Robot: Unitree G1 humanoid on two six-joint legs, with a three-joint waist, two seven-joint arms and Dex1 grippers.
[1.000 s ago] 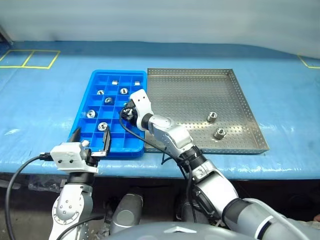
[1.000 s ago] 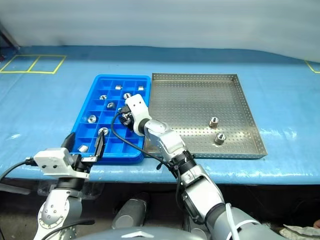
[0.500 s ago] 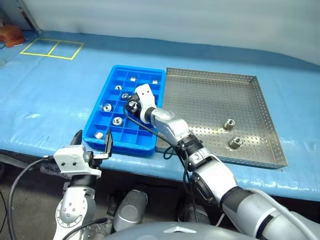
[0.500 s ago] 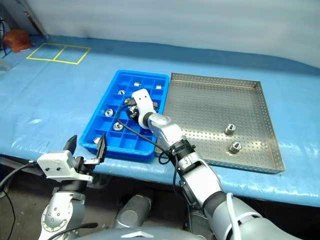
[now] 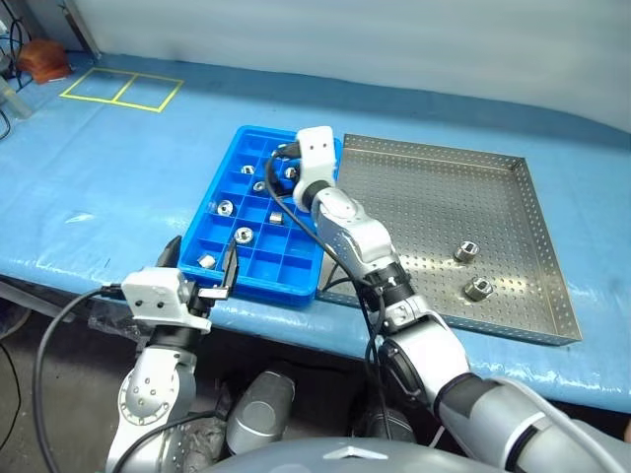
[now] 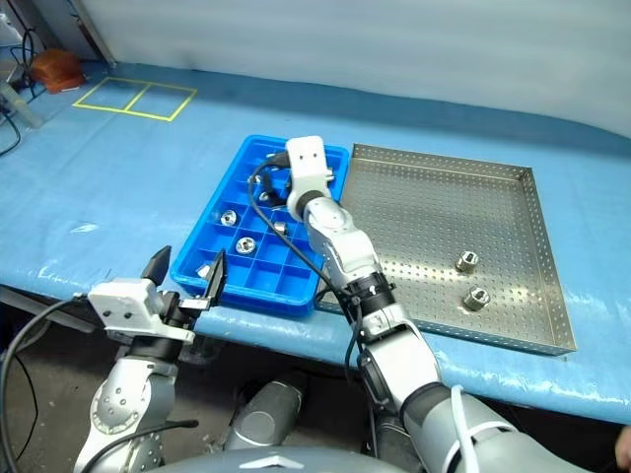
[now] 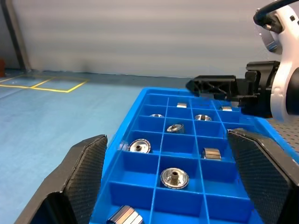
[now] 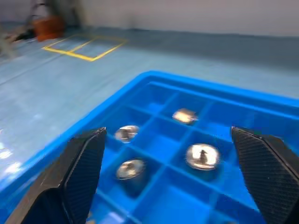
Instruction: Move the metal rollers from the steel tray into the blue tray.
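Observation:
The blue tray [image 5: 261, 289] lies left of the steel tray [image 5: 424, 192]. Several metal rollers [image 7: 174, 178] sit singly in the blue tray's compartments. Two more rollers [image 5: 465, 251] [image 5: 478, 289] rest on the steel tray nearer its front rim, right of the middle. My right gripper [image 5: 278, 169] hovers over the far end of the blue tray, open, with nothing between its fingers [image 8: 88, 154]. My left gripper [image 5: 202, 275] hangs at the blue tray's near edge, level with the table, also open and empty.
Everything lies on a blue-covered table [image 5: 118, 187]. Yellow tape squares [image 5: 123, 91] mark its far left, beside an orange-brown object [image 5: 44, 59]. A black cable [image 5: 59, 325] hangs from my left wrist below the table's front edge.
My right gripper went from shut to open and moved up toward the blue tray's far end. The whole picture shifted as the camera turned. My left gripper stayed open.

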